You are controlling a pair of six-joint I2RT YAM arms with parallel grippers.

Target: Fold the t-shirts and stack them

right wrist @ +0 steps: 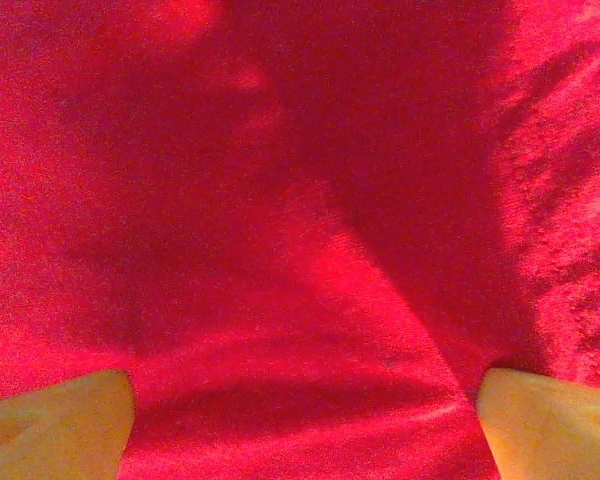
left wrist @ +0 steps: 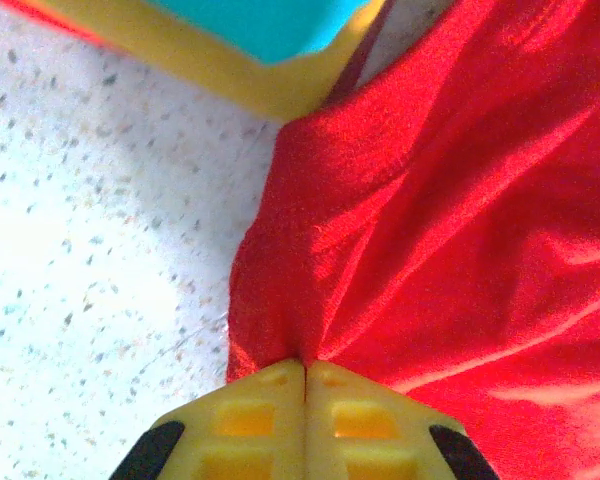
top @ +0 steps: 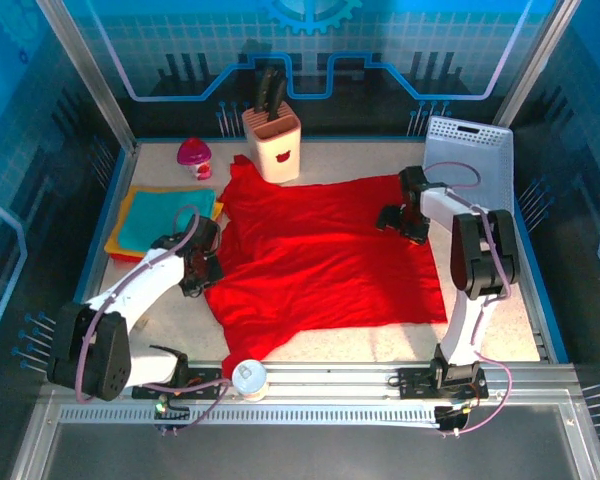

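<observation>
- Top external view: we see the red t-shirt (top: 325, 255) spread mostly flat across the middle of the worktop (top: 380, 345). Its far left corner reaches the knife block (top: 273, 140), and its left edge lies just beside the folded t-shirts (top: 160, 222), teal on top of yellow and orange.
- In the left wrist view, the left gripper (left wrist: 305, 385) has its jaws clenched on a bunched bit of the shirt's left edge.
- In the right wrist view, the right gripper (right wrist: 305, 410) hangs over the shirt's right part with its jaws released and wide apart, grasping nothing.
- We judge the main risk to be a one-sided pull. With only the left edge pinched, lifting could drag and rumple the whole shirt instead of folding it.
- The pinch takes little cloth, so the edge could slip out under tension.
- The left arm works close to the folded stack, and a wide sweep could nudge it askew.
- The cloth by the knife block could catch there and tip it.
</observation>
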